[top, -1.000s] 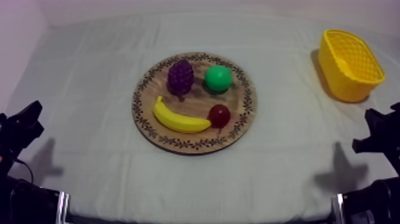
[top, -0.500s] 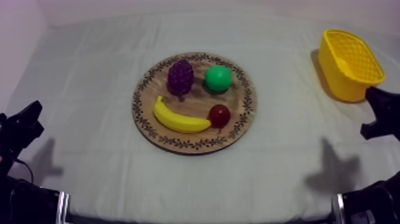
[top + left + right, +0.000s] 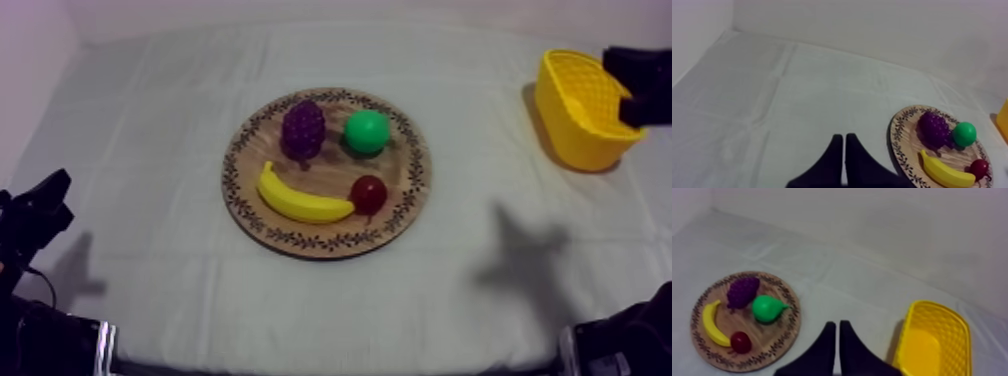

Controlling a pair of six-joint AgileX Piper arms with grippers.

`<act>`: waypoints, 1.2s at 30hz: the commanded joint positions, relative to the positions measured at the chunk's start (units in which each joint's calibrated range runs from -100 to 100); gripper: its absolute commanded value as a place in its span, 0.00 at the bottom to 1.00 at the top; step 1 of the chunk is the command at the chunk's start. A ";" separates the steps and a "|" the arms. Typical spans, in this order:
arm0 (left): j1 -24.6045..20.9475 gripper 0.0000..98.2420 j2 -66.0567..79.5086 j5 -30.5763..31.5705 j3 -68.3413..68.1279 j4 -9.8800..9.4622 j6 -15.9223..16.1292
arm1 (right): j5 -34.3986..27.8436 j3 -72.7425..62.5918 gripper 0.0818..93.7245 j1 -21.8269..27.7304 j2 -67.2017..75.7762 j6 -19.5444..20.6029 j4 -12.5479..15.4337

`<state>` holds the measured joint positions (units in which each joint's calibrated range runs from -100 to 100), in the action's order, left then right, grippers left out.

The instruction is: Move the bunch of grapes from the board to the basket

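Right gripper (image 3: 835, 324): its two black fingers (image 3: 826, 347) are lying pressed together as a narrow wedge, gripping nothing, above the cloth (image 3: 837, 273).
Yellow basket (image 3: 932, 338): is standing upright just beside the fingers on one flank.
Wooden board (image 3: 793, 319): is lying flat on the fingers' other flank, near them.
Bunch of grapes (image 3: 742, 291): is resting on the board, well apart from the fingers.
Pear (image 3: 767, 308): is lying closest to the fingertips, narrow end pointing their way.
Banana (image 3: 711, 324): is lying along the board's edge farthest from the fingers.
Small red fruit (image 3: 741, 342): is sitting between banana and fingers.
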<state>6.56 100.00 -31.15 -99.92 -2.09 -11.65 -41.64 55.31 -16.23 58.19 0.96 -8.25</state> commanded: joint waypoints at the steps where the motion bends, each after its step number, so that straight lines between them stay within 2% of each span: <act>1: -0.01 0.00 0.00 0.03 0.04 0.01 0.00 | -2.81 -10.26 0.00 -2.19 -7.08 0.73 0.06; 9: -0.01 0.00 0.00 0.03 0.04 0.01 0.00 | -8.79 -28.29 0.00 -7.11 -22.69 4.26 0.08; 18: -0.01 0.00 0.00 0.03 0.04 0.01 0.00 | -14.63 -43.06 0.00 -11.61 -37.43 10.10 -2.89; 25: -0.01 0.00 0.00 0.03 0.04 0.01 0.00 | -21.39 -52.92 0.00 -14.85 -47.68 14.65 -5.03; 36: -0.01 0.00 0.00 0.03 0.04 0.01 0.00 | -30.04 -67.06 0.00 -16.32 -61.68 20.58 -7.50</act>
<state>6.56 100.00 -31.15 -99.92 -2.09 -11.65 -70.81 -9.65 -32.57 -1.32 20.88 -15.61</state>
